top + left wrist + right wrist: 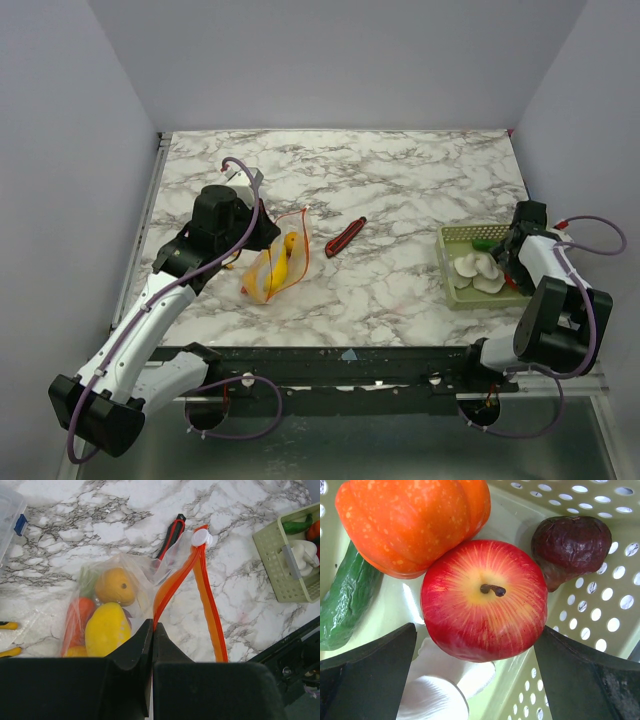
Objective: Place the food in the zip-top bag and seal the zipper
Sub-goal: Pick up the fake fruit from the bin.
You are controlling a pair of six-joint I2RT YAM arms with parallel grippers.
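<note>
The clear zip-top bag lies left of centre with its mouth open; it also shows in the left wrist view. It holds a yellow fruit, an orange fruit and a red piece. My left gripper is shut on one side of the orange-red zipper, near the bag in the top view. The zipper's white slider sits at the far end. My right gripper is open inside the green basket, its fingers either side of a red apple.
The basket also holds an orange pumpkin, a green cucumber, a dark purple piece and a white piece. A red-and-black stick lies between bag and basket. A clear box with a blue latch stands at the left.
</note>
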